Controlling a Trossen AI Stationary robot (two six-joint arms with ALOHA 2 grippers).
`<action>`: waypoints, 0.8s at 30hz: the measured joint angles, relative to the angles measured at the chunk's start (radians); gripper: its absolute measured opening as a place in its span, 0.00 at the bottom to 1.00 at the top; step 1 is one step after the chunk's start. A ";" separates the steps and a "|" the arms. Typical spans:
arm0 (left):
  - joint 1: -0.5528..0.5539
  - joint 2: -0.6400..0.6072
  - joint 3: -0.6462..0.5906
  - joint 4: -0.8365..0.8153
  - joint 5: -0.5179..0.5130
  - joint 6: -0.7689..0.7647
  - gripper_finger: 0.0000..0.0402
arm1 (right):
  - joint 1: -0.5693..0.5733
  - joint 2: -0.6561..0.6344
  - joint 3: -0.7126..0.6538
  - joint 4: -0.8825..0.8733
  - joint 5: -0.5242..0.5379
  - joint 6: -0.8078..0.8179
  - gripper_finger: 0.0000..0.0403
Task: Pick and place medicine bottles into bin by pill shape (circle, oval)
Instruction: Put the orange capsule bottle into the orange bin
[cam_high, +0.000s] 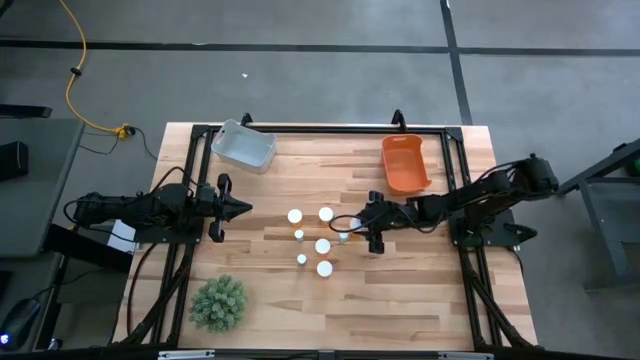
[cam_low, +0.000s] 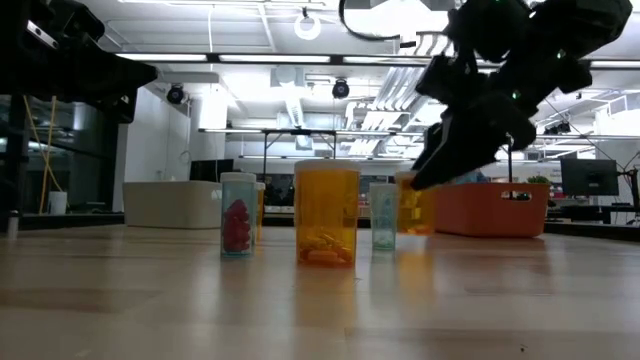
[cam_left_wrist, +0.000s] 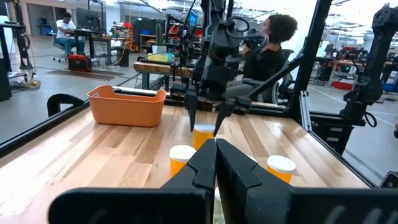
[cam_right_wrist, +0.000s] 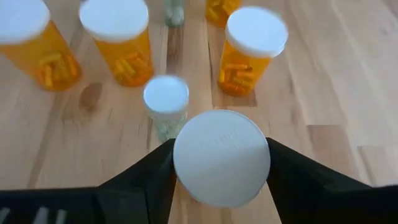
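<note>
A robot's right pincer (cam_high: 347, 228) reaches over the wooden worktop (cam_high: 420, 290) into a cluster of medicine bottles (cam_high: 312, 243), its two dark fingers (cam_right_wrist: 146, 177) set on either side of one bottle's white cap (cam_right_wrist: 221, 157). In the right wrist view the fingers stand against the cap's rim on both sides, but whether they are already pressing on it cannot be told. That capped bottle (cam_high: 344, 237) stands at the cluster's edge nearest the orange bin (cam_high: 405, 163), with a smaller clear vial (cam_right_wrist: 166, 111) just beside it and four amber bottles farther from the pincer. In the low view, an amber bottle (cam_low: 326, 213) holding pale pills stands in front of the group, a clear vial with red pills (cam_low: 237, 214) just beside it. The orange bin sits at the worktop's far edge, beyond the right arm; a grey bin (cam_high: 243, 145) sits along the same edge, well apart from the orange one, beyond the left arm. The left pincer (cam_high: 240, 208) waits with its fingers clenched together on nothing, on the side of the cluster away from the orange bin. A green spiky ball (cam_high: 218, 303) lies near the worktop's front corner, well apart from the bottles.
</note>
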 joint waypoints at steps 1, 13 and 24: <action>0.000 0.000 0.000 0.000 0.000 0.000 0.00 | 0.000 -0.015 0.000 0.000 0.000 0.000 0.50; 0.000 0.000 0.000 0.000 0.000 0.000 0.00 | 0.000 -0.242 0.000 -0.064 0.093 -0.026 0.50; 0.000 0.000 0.000 0.000 0.000 0.000 0.00 | -0.014 -0.384 0.000 -0.192 0.510 0.011 0.50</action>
